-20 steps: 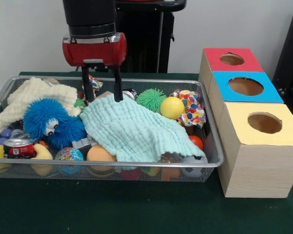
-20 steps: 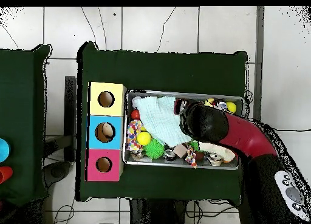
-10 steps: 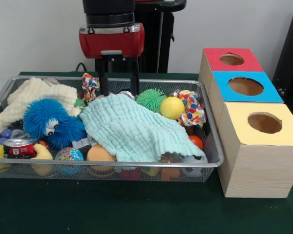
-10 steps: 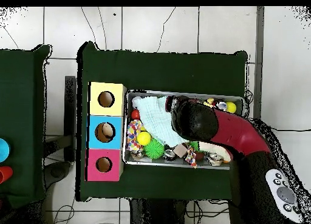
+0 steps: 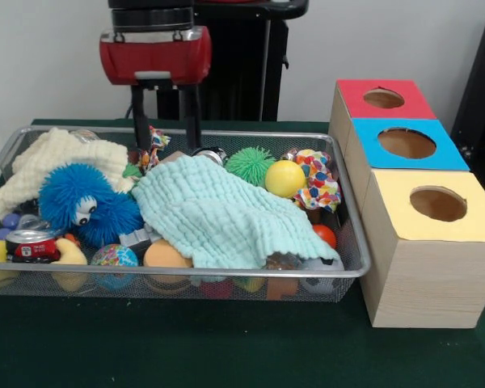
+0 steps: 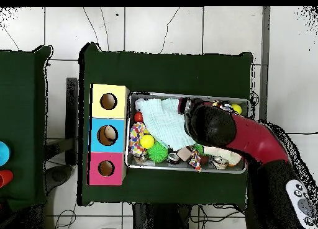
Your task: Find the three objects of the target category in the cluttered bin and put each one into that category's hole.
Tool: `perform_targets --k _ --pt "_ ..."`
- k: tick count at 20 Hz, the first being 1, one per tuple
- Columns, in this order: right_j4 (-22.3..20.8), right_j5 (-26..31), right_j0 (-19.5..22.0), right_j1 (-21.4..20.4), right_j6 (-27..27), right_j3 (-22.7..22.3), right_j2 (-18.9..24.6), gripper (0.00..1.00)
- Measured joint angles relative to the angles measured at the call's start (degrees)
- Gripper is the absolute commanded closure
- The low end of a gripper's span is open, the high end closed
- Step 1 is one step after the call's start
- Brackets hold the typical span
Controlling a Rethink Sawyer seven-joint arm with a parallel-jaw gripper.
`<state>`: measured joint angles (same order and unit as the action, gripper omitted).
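My gripper [image 5: 165,150] hangs open over the back of the wire bin [image 5: 349,212], its black fingers [image 5: 137,121] apart with nothing between them. Its tips hover just above the far edge of a mint cloth [image 5: 218,214] that covers the bin's middle. A small colourful rope toy [image 5: 154,139] lies right behind the fingers. Round things nearby are a green spiky ball [image 5: 249,164], a yellow ball [image 5: 284,178], a red ball [image 5: 325,234] and an orange ball [image 5: 166,255]. In the overhead view the arm [image 6: 214,124] hides the gripper and the bin's right half.
Three boxes with holes stand beside the bin: red [image 5: 384,99], blue [image 5: 406,143] and yellow [image 5: 438,204]. A cream cloth [image 5: 56,162], a blue fuzzy toy [image 5: 85,202], a red can [image 5: 32,245], a banana [image 5: 69,255] and a knotted rope toy [image 5: 317,179] crowd the bin.
The gripper swung right and rose, then came back left; it now stands higher than a second ago, still open. Nothing in the bin has shifted.
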<state>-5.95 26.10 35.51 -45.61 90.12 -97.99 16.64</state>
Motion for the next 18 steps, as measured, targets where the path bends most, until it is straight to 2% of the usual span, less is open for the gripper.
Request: perform_targets --k 3,12,13,18 --pt "-1.4 0.0 1.9 -0.3 0.0 -1.0 0.1 0.0" --pt "-6.0 -0.7 7.0 -1.6 0.0 -7.8 1.9 0.0" --pt "-7.3 -1.9 7.7 -1.6 0.0 -9.5 2.1 0.0" --pt "-9.8 -6.2 7.7 -1.2 0.0 -12.5 2.1 0.0"
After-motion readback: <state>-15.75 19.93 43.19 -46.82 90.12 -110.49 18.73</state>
